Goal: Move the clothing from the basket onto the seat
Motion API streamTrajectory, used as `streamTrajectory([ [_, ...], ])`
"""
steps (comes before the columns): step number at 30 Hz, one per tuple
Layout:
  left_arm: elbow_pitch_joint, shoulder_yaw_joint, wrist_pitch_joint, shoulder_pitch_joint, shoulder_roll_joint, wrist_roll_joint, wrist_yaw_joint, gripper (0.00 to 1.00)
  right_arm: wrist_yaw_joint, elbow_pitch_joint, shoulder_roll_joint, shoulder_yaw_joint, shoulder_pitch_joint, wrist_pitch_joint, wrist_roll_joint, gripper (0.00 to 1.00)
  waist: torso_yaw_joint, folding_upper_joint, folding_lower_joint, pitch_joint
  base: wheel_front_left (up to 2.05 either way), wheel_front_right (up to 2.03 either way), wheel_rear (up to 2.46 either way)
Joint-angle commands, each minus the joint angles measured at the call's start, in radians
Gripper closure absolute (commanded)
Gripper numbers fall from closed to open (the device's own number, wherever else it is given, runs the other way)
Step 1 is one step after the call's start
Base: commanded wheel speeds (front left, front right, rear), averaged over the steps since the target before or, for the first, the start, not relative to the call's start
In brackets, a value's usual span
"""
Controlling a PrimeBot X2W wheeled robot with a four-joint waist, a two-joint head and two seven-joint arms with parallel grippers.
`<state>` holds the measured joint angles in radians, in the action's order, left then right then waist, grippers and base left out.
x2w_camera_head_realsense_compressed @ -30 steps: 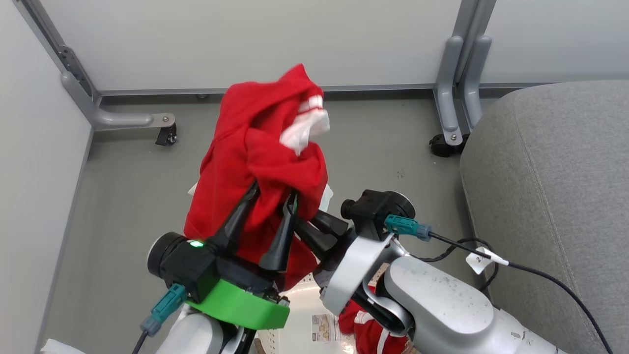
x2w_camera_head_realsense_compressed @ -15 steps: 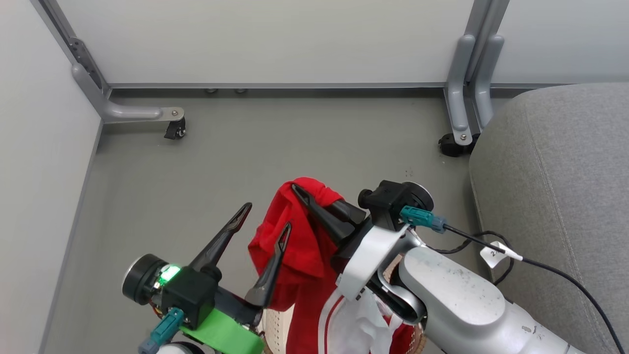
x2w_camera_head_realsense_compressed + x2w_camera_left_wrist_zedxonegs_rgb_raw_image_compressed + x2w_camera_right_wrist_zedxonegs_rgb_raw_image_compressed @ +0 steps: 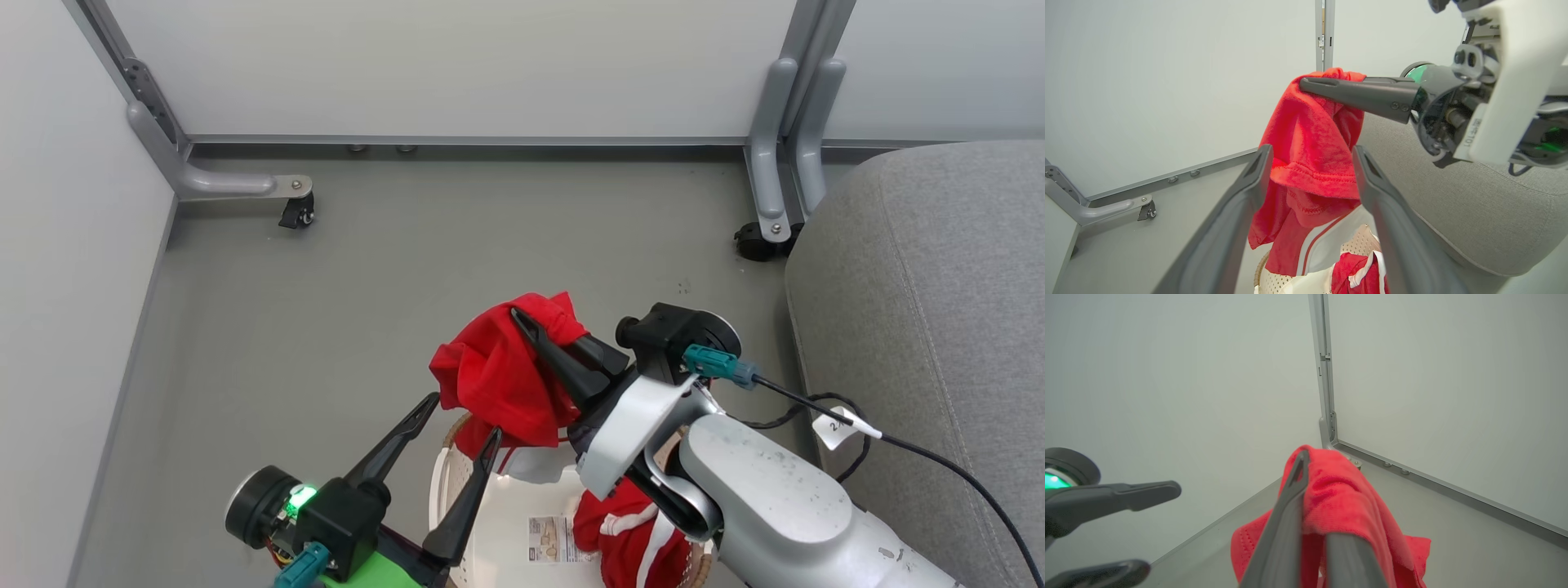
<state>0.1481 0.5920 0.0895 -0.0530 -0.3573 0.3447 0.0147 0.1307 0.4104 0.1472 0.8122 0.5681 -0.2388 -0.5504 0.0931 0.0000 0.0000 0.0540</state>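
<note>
A bright red piece of clothing (image 3: 490,384) hangs bunched from my right gripper (image 3: 522,320), which is shut on its top fold above the basket (image 3: 442,482). The same grip appears in the left wrist view, where the right gripper (image 3: 1306,83) pinches the clothing (image 3: 1310,134), and in the right wrist view, right gripper (image 3: 1302,459) on clothing (image 3: 1343,498). My left gripper (image 3: 463,416) is open and holds nothing, its tips just short of the hanging cloth. More red and white clothing (image 3: 629,539) lies in the cream basket. The grey seat (image 3: 922,327) is at the right.
Grey floor (image 3: 367,269) stretches ahead to white partition panels. Their metal feet with castors (image 3: 295,214) (image 3: 755,241) stand at back left and near the seat's corner. A black cable with a white tag (image 3: 841,425) runs from my right wrist beside the seat.
My left gripper opened, let go of the red garment and dropped lower. The garment fell from its raised spread and now hangs from the right gripper alone. The camera shifted slightly.
</note>
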Motion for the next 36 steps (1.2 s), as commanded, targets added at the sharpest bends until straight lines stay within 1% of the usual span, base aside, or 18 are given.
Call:
streamTrajectory([
  [1, -0.005, 0.002, -0.001, 0.013, 0.0, 0.003, 0.001, 0.0, 0.0, 0.004, 0.006, -0.008, -0.012, 0.002, 0.008, 1.0, -0.003, 0.0, 0.0, -0.001, 0.0, 0.0, 0.0],
  [4, -0.009, 0.006, -0.004, 0.016, -0.002, 0.005, 0.0, 0.0, 0.0, 0.009, 0.008, -0.019, -0.013, 0.003, 0.009, 1.0, -0.018, 0.0, 0.0, 0.003, 0.0, 0.0, 0.0],
  [8, -0.01, 0.011, -0.002, 0.01, -0.012, -0.001, 0.006, 0.0, 0.0, 0.011, 0.011, -0.04, -0.011, 0.004, 0.014, 1.0, -0.06, 0.0, 0.0, 0.016, 0.0, 0.0, 0.0],
  [9, -0.008, 0.013, 0.0, 0.004, -0.015, -0.004, 0.008, 0.0, 0.0, 0.011, 0.013, -0.053, -0.006, 0.005, 0.021, 1.0, -0.089, 0.0, 0.0, 0.029, 0.0, 0.0, 0.0],
  [16, -0.006, 0.02, 0.002, -0.04, -0.018, -0.02, 0.015, 0.0, 0.0, 0.004, 0.022, -0.112, 0.014, 0.003, 0.052, 1.0, -0.228, 0.0, 0.0, 0.079, 0.0, 0.0, 0.0],
  [22, -0.002, 0.029, -0.008, -0.074, -0.025, -0.026, 0.026, 0.0, 0.0, -0.014, 0.045, -0.177, 0.016, 0.005, 0.084, 1.0, -0.354, 0.0, 0.0, 0.119, 0.0, 0.0, 0.0],
  [27, 0.003, 0.035, -0.02, -0.102, -0.031, -0.036, 0.031, 0.0, 0.0, -0.03, 0.061, -0.246, -0.009, 0.004, 0.102, 1.0, -0.441, 0.0, 0.0, 0.152, 0.0, 0.0, 0.0],
  [33, 0.009, 0.039, -0.029, -0.133, -0.032, -0.044, 0.036, 0.0, 0.0, -0.047, 0.068, -0.339, -0.03, 0.0, 0.119, 1.0, -0.51, 0.0, 0.0, 0.189, 0.0, 0.0, 0.0],
  [36, 0.01, 0.041, -0.036, -0.145, -0.031, -0.045, 0.035, 0.0, 0.0, -0.051, 0.073, -0.388, -0.028, -0.002, 0.114, 1.0, -0.526, 0.0, 0.0, 0.2, 0.0, 0.0, 0.0],
])
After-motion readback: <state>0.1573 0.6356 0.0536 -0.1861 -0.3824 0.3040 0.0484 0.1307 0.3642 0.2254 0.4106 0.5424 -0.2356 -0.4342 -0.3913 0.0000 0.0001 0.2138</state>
